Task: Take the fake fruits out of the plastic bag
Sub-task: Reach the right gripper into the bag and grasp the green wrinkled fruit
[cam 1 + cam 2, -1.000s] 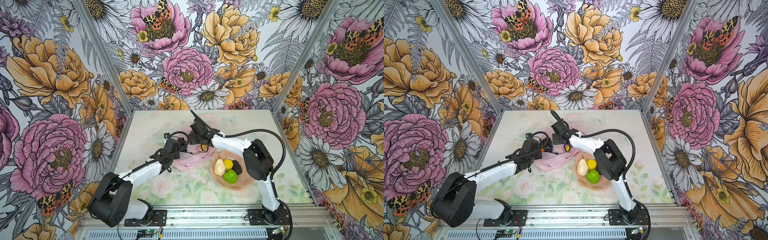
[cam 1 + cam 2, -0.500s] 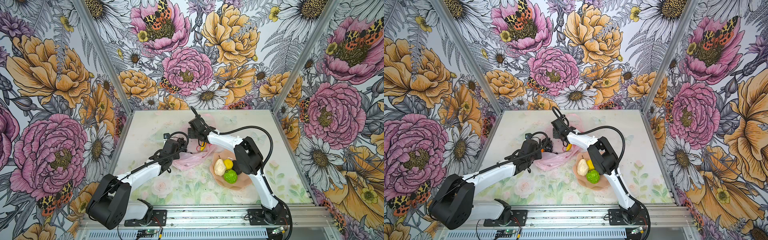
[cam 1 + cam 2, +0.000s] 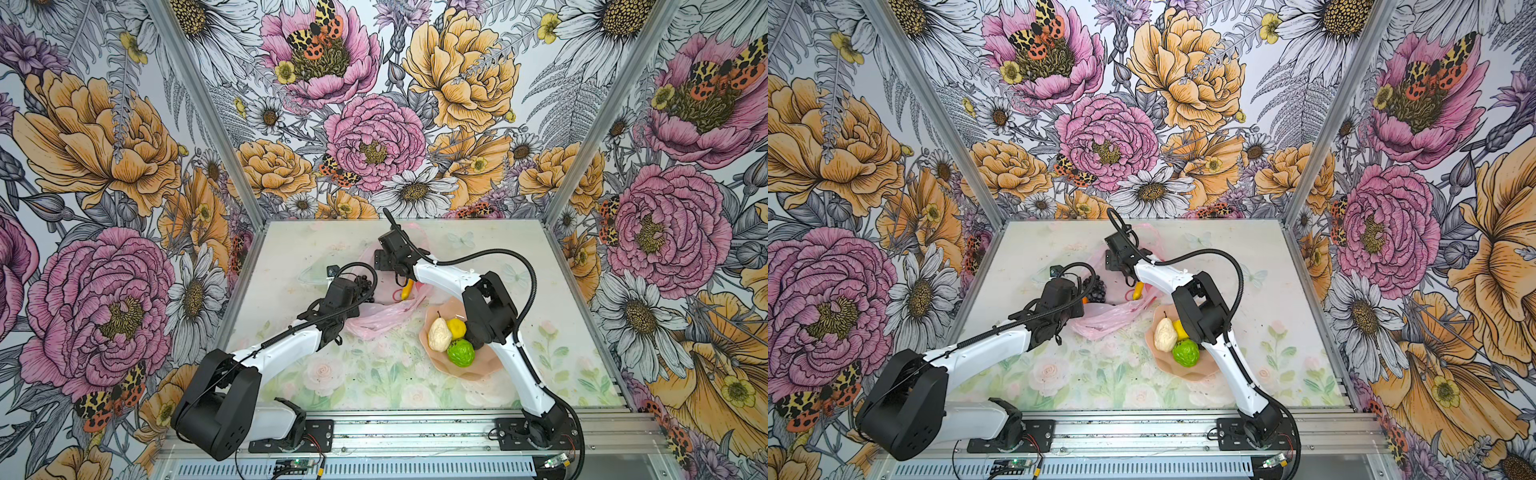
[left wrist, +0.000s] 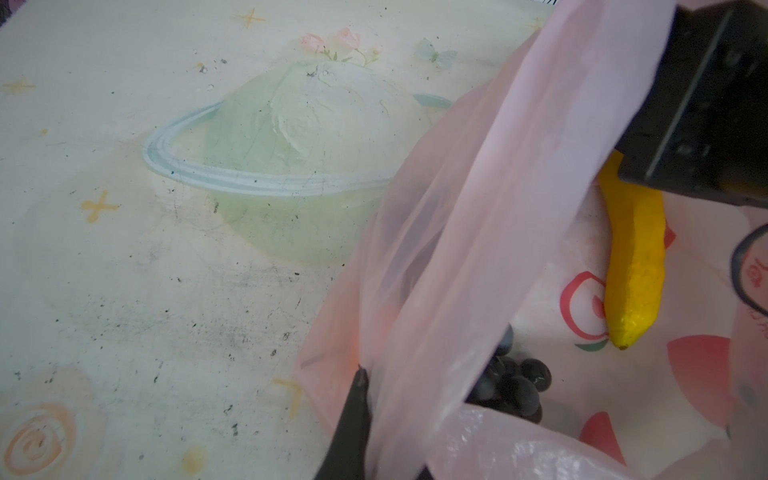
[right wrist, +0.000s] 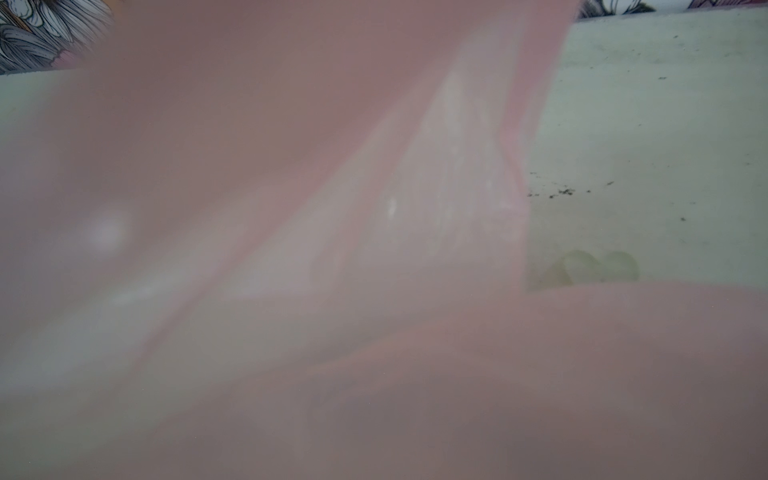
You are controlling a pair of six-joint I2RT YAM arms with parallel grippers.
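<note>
Peach-pink, the scalloped dish (image 3: 478, 370) sits nearest me, on the right of the table (image 3: 316, 249), and there are three fruits showing in it: the cream pear (image 3: 439, 334), the lemon (image 3: 456, 327) tucked just behind, the bumpy green fruit (image 3: 461, 352) at the front. The right arm (image 3: 486, 307) hangs its elbow over the dish's far side.

Next back is the plastic bag (image 3: 382, 318), pink and crinkly, crumpled mid-table just left of the dish. Now the left gripper (image 3: 362, 291), at the bag's left edge: jaws pressed together, pinching a fold of the film, and from its wrist camera the sheet runs up taut beside one dark finger (image 4: 359, 399).

Inside the bag, the dark grape bunch (image 4: 513, 386) lies low beside that finger, and the yellow banana (image 4: 633, 266) lies on the red-printed inner wall. And the right gripper (image 3: 400, 275) reaches across the middle, over the banana's upper end, its black body hiding that end. Its own camera is smothered in pink film, and its jaws stand wide open, though I can't tell whether they touch the banana.

Beyond that, bare pale table, then the flowered wall (image 3: 374, 137)
</note>
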